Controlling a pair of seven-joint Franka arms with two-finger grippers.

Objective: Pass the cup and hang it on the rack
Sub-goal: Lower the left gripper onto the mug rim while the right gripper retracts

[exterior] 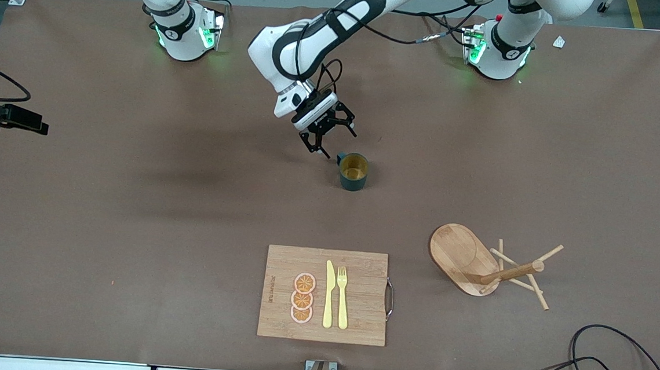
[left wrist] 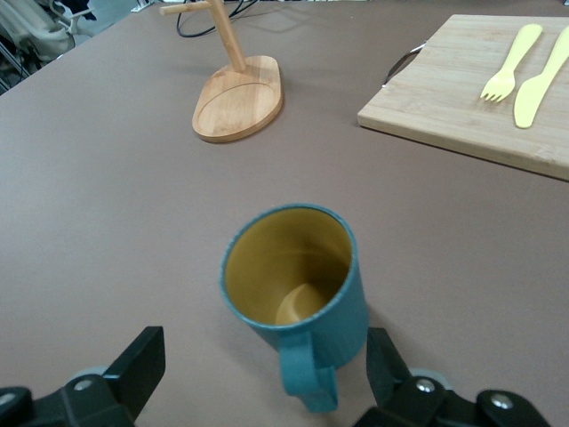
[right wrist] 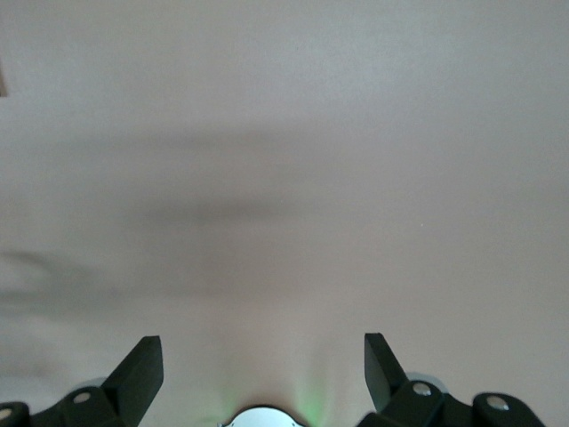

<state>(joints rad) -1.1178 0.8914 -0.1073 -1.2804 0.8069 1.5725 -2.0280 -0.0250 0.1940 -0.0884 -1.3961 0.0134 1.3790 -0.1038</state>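
Nearest the front camera we have the cutting board with its orange slices, knife and fork, none of it part of the job. The cup is our landmark: it stands upright on the brown surface, farther from the front camera than the board, yellow inside showing, and nothing grips it. The rack lies toward the left arm's end of the surface from the cup and nearer the front camera, and we judge it upright, its post and pegs rising from the oval base.

Right at the cup we find our left hand, fingers spread apart and empty, poised just beside the small loop handle. In the left wrist view the cup sits framed between the two open fingers, handle pointing back at the hand.

So we call this the reach for the first pick-up. Next we need to ease down so the fingers straddle the wall or handle, then close squarely without nudging the cup over.

Our right hand waits with fingers apart too, seeing only bare surface in its wrist view; the front view shows it at the left edge.
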